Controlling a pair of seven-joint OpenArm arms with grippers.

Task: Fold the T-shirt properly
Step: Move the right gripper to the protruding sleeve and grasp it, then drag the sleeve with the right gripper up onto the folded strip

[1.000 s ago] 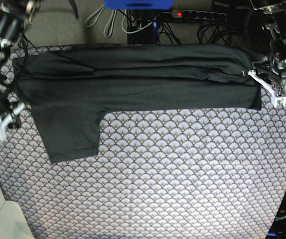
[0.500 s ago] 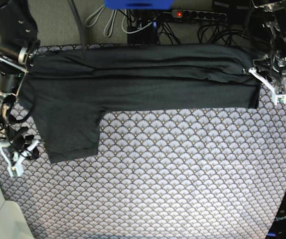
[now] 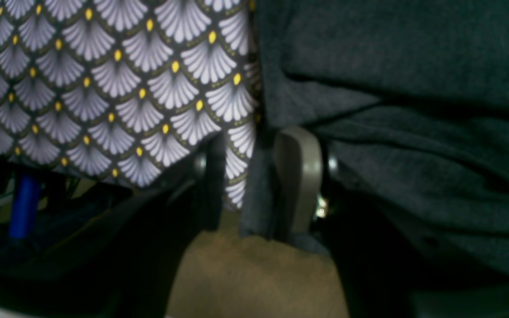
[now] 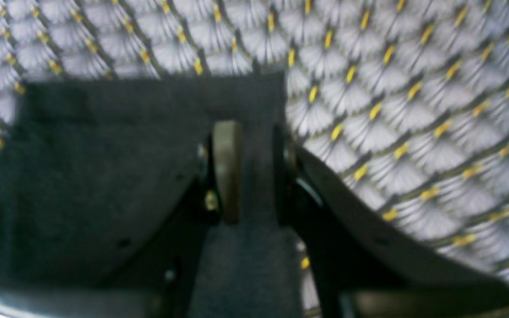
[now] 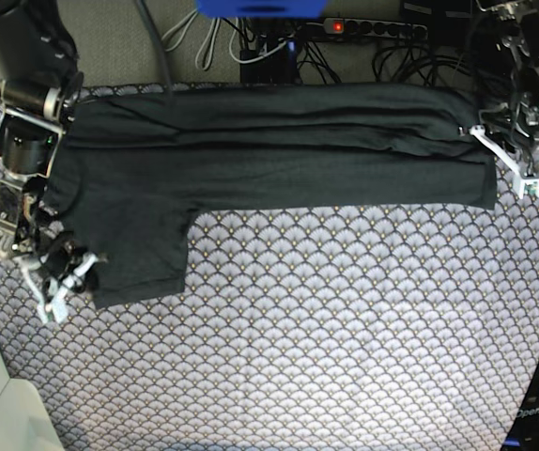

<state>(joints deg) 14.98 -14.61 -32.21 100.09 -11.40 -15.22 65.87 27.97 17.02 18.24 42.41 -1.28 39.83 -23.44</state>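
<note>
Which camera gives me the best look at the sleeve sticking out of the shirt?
The base view: it shows the sleeve hanging from the folded shirt, partly behind the right gripper. The right wrist view has its hem close but blurred; the left wrist view shows none.

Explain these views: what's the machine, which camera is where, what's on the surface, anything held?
It's a two-armed robot. The base view looks down over the workspace; the other two come from cameras on the wrists, each looking past its own gripper. The left arm is on the base view's right, the right arm on its left.

On a scallop-patterned cloth lies a dark T-shirt, gathered into a long band, with one flap hanging toward the bottom of the base view.

The right gripper stands open over that flap, holding nothing. The left gripper is also open, at the band's other end, one finger over the fabric. I see no grip there either.
</note>
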